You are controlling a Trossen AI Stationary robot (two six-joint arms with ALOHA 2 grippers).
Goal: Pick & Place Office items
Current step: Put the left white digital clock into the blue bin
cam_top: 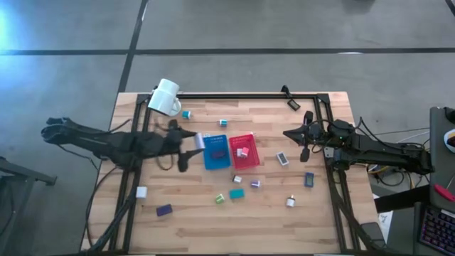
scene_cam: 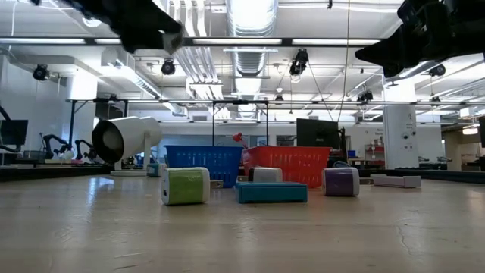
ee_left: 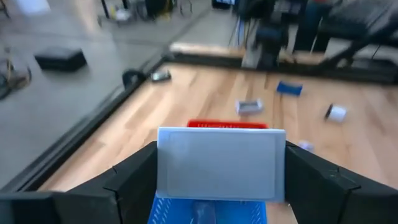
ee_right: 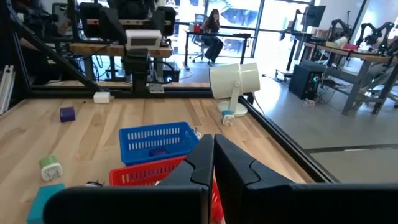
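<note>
In the high view the left gripper [cam_top: 198, 141] sits left of centre, clamped on a white block [cam_top: 200, 141] just at the left edge of the blue tray [cam_top: 215, 161], which touches the red tray [cam_top: 249, 160]; the other office items lie scattered below and to the right, among them a dark blue block [cam_top: 164, 210] at lower left and a teal block [cam_top: 237, 193] below the trays. The right gripper [cam_top: 290, 134] waits at right of centre, jaws together and empty. In the low view a green-faced block [scene_cam: 185, 186] stands left of centre, looking rigid, smooth-sided and light. In the left wrist view the white block [ee_left: 221, 164] fills the centre, pinched across its short flat ends; its plain matte plastic should grip without slipping. In the right wrist view the closed fingers [ee_right: 205, 163] point toward the mesh-walled blue tray [ee_right: 155, 142].
</note>
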